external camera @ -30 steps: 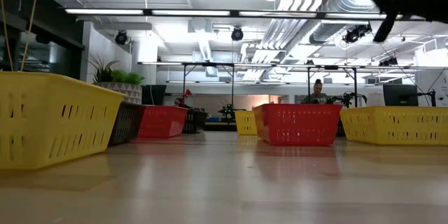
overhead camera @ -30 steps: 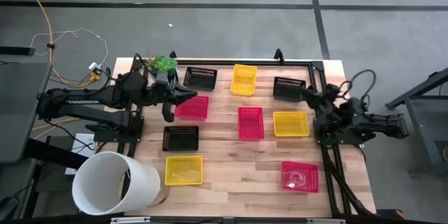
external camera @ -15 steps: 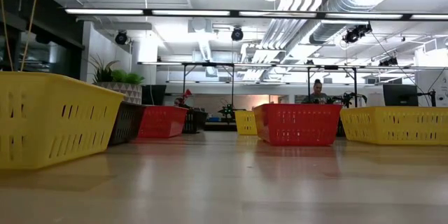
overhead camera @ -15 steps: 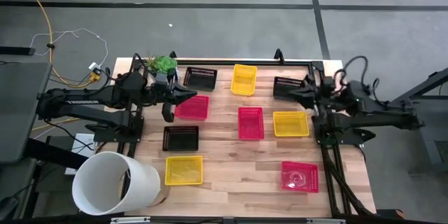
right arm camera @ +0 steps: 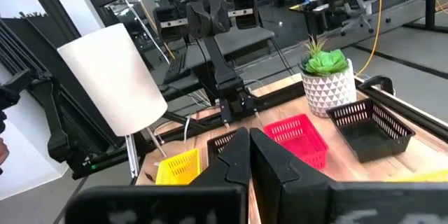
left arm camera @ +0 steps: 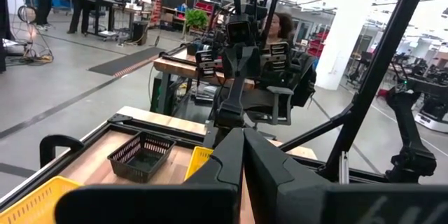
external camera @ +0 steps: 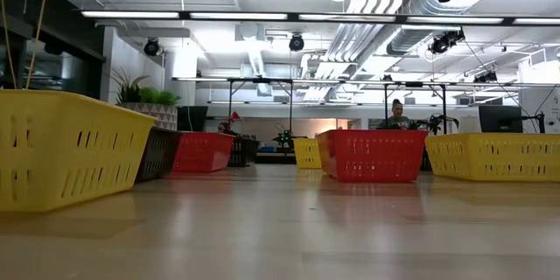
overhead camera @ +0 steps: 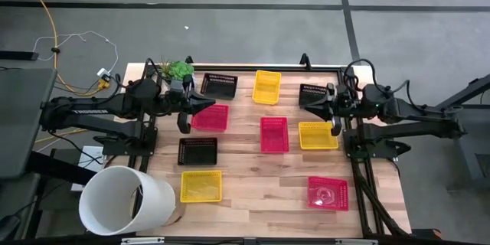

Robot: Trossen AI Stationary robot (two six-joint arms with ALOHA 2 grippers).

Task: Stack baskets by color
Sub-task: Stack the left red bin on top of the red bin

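Nine mesh baskets lie singly, bottoms on the wooden table: three black (overhead camera: 219, 85) (overhead camera: 315, 92) (overhead camera: 197, 151), three yellow (overhead camera: 266, 86) (overhead camera: 318, 135) (overhead camera: 201, 185), three red (overhead camera: 210, 117) (overhead camera: 274, 134) (overhead camera: 328, 193). My left gripper (overhead camera: 208, 103) hangs shut and level above the far-left red basket, pointing toward the table's right. My right gripper (overhead camera: 306, 99) hangs shut and level over the far-right black basket's edge, pointing toward the table's left. Both sets of fingers (left arm camera: 243, 155) (right arm camera: 250, 155) are closed on nothing.
A large white cylinder (overhead camera: 126, 199) stands at the near left corner. A small potted plant (overhead camera: 180, 70) stands at the far left, close behind my left gripper. A black frame (overhead camera: 348, 122) runs along the far and right table edges. Bare wood shows between the baskets.
My right gripper has moved inward from its folded place at the table's right edge and tipped up to level. It has swung toward the table's left and now points over the far-right black basket. It has stayed shut. The baskets have not moved.
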